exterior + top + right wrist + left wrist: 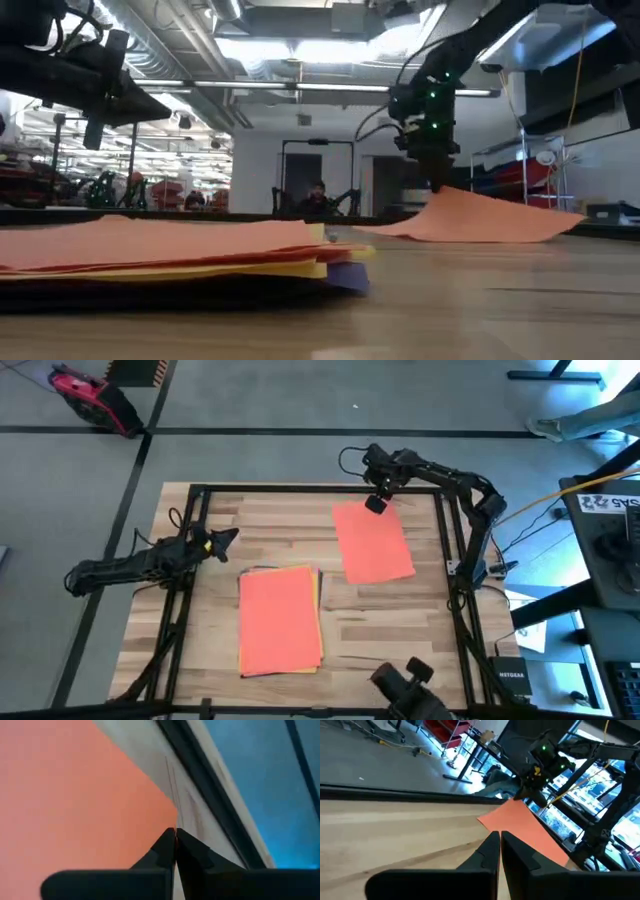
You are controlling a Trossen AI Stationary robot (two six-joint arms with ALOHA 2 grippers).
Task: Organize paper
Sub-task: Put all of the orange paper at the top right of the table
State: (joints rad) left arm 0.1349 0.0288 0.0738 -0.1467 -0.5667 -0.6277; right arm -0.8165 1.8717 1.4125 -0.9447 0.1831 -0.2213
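Right gripper (377, 504): down at the far edge of the single orange-red sheet (373, 541), fingers pressed together on that edge, corner lifted off the tabletop (400, 620) in the low view.
Grip, close up: right wrist view shows the fingertips (172, 840) meeting right at the sheet's corner edge, no gap between them.
Single sheet, place: right of centre, far half of the tabletop, well apart from the stack.
Single sheet, long axis: running far to near, skewed a little, near end swung toward the right.
Stack (280, 619): near centre, orange-red on top, yellow and darker sheets peeking out at the edges; long axis far to near, close to square with the tabletop.
Key relation: stack lying to the left and nearer from the right fingers; held sheet trailing from the fingers toward the near side, so probably a drag left and near, with a small twist to match the stack's axis.
Left gripper (226, 539): waiting at the left, above the tabletop just beyond the stack's far left corner, fingers together, holding nothing.
Nearer arm: left one closer to the stack, right one already on the loose sheet.
Risk, as a guess: thin corner pinch, sheet liable to slip or curl during the move.
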